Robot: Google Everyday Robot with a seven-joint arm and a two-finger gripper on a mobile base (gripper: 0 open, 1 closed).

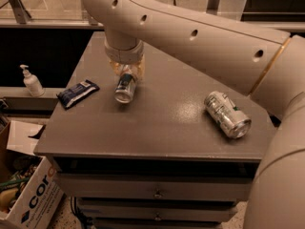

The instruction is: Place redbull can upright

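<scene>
My claw [127,74] grips the redbull can [124,91], tilted just below it, so I can tip it upright. The surface [157,125] lies beneath.

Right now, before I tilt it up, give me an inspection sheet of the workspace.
Surface: grey table, over drawers.
Job's thing: redbull can, tilted, silver end toward camera, not upright.
Clutter: silver can on its side, right; snack packet, left.
Gripper: gripper shut on the redbull can's far end, at table's left-centre.
Cables: dark ones by the drawers' lower left, another on the floor behind.
Surroundings: pump bottle on left ledge; cardboard box, lower left.
</scene>
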